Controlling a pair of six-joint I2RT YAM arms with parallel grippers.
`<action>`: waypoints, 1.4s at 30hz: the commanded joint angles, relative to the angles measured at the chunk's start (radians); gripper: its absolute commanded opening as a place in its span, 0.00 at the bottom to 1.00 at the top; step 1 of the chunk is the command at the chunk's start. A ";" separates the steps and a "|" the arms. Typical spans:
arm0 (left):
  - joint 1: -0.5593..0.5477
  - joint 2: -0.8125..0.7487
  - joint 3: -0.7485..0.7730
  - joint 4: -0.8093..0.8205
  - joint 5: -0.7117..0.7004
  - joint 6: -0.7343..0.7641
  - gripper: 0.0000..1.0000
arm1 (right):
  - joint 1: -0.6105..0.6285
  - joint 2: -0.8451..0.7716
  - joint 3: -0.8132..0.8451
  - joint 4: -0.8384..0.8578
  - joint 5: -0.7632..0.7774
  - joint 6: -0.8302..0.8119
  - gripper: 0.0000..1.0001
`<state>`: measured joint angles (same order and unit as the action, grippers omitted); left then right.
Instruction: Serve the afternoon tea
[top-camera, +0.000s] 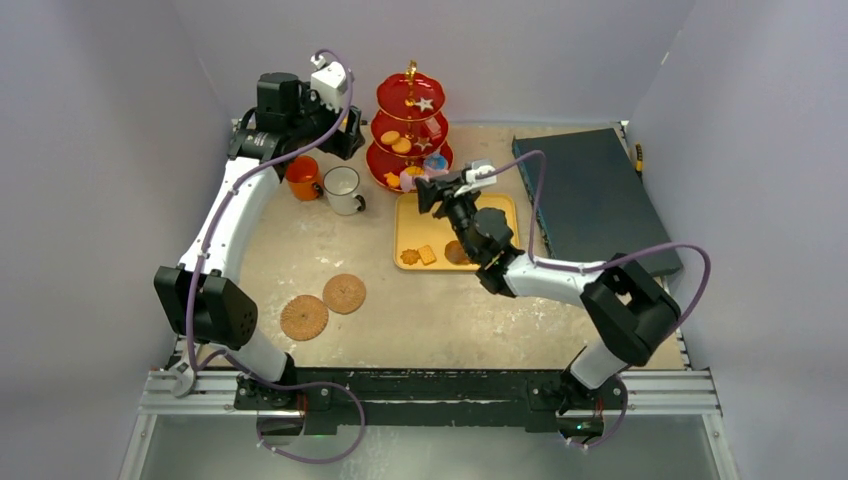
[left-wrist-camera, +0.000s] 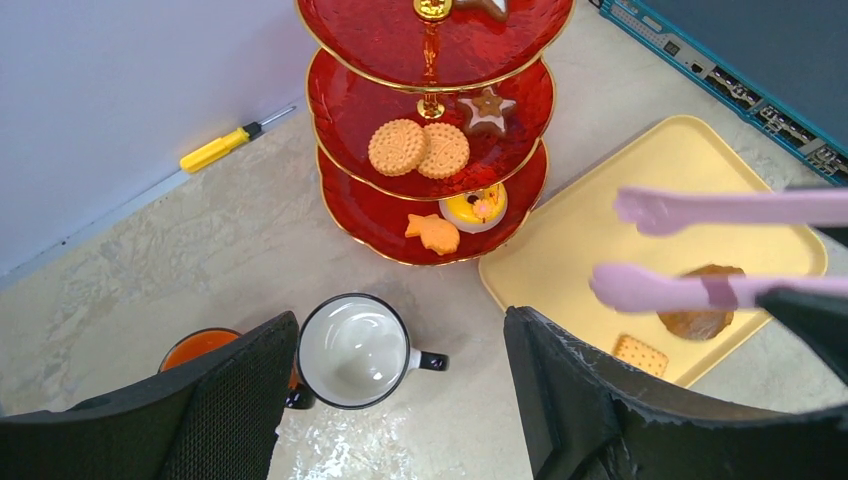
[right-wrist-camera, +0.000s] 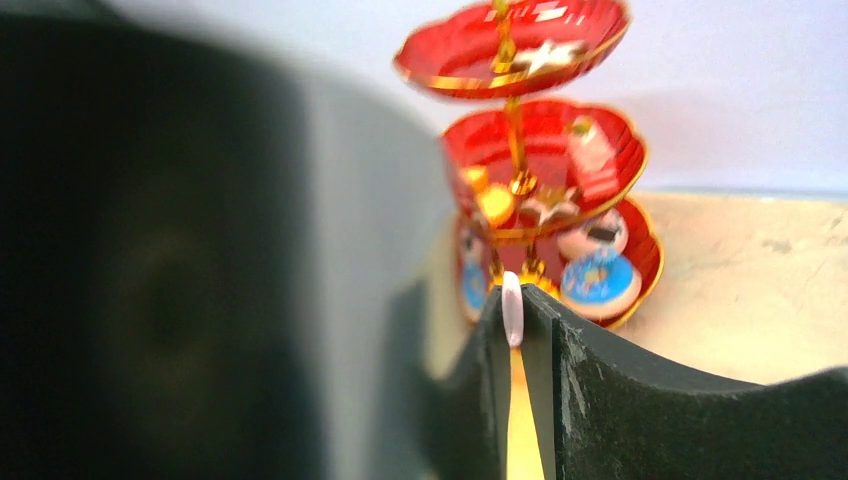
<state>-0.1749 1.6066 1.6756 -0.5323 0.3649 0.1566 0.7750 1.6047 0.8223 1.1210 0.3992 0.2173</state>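
Top external view: the red three-tier stand (top-camera: 410, 130), pastries (left-wrist-camera: 420, 148) on its tiers, stands at the back; yellow tray (top-camera: 420, 225) just before it, white mug (top-camera: 342, 188) and orange mug (top-camera: 303, 177) to its left. Left gripper (left-wrist-camera: 400, 330) hovers open-jawed above the mugs; right gripper (top-camera: 437, 190) clamps pink tongs (left-wrist-camera: 720, 208).

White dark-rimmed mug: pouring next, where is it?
Top view, left of centre: the white mug stands beside the orange mug, left of the red three-tier stand.

The counter (top-camera: 420, 300) carries a red three-tier stand (top-camera: 410, 120), an orange mug (top-camera: 302, 177) just beside a white mug (top-camera: 342, 188), a yellow tray (top-camera: 412, 222), two round brown discs (top-camera: 304, 317), a dark blue unit (top-camera: 590, 195) and a yellow screwdriver (left-wrist-camera: 215, 150).
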 joint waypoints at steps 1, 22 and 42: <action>0.011 -0.017 0.026 0.029 0.023 -0.020 0.75 | 0.027 -0.082 -0.088 -0.089 -0.094 0.007 0.67; 0.010 -0.062 0.013 0.002 0.014 -0.021 0.73 | 0.146 -0.146 -0.242 -0.297 0.035 -0.028 0.66; 0.010 -0.063 0.013 0.003 0.012 -0.017 0.73 | 0.152 -0.061 -0.239 -0.273 0.032 -0.022 0.60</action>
<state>-0.1749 1.5852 1.6756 -0.5411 0.3683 0.1490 0.9195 1.5208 0.5606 0.8204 0.4278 0.2005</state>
